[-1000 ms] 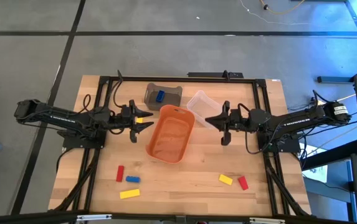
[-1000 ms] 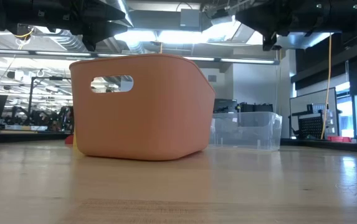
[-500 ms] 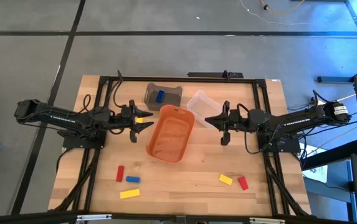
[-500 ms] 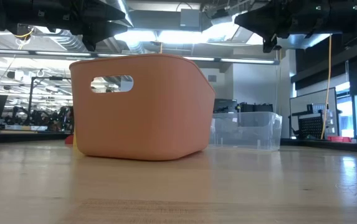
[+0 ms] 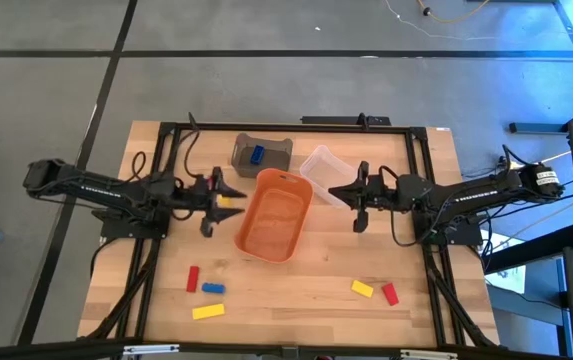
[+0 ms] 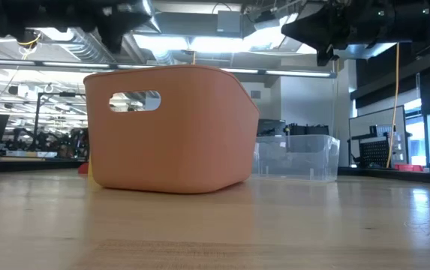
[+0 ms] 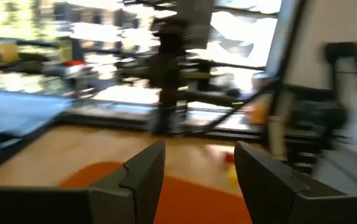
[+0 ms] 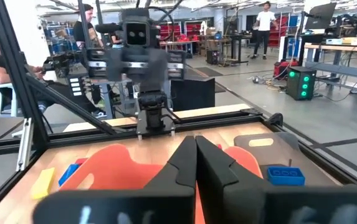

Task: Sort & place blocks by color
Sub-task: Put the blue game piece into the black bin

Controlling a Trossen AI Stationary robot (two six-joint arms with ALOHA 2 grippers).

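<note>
My left gripper (image 5: 230,202) (image 7: 200,167) hangs open above the table, just left of the orange tub (image 5: 274,215), over a yellow block (image 5: 226,199) that lies on the wood. My right gripper (image 5: 332,192) (image 8: 195,155) is shut and empty, hovering at the right edge of the clear bin (image 5: 323,165). A blue block (image 5: 256,154) lies in the grey bin (image 5: 266,150). A red block (image 5: 193,278), a blue block (image 5: 213,288) and a yellow bar (image 5: 207,311) lie near the near-left corner. A yellow block (image 5: 363,288) and a red block (image 5: 389,293) lie near-right.
The orange tub (image 6: 169,127) stands mid-table and fills the low view, with the clear bin (image 6: 297,157) behind it to the right. A black frame (image 5: 296,127) runs along the far edge and both sides. Bare wood lies between the two block groups. People show in the room beyond (image 8: 265,15).
My left gripper has rolled about its wrist while staying beside the orange tub, and its wrist view is blurred by the motion. The right arm and all blocks have kept still.
</note>
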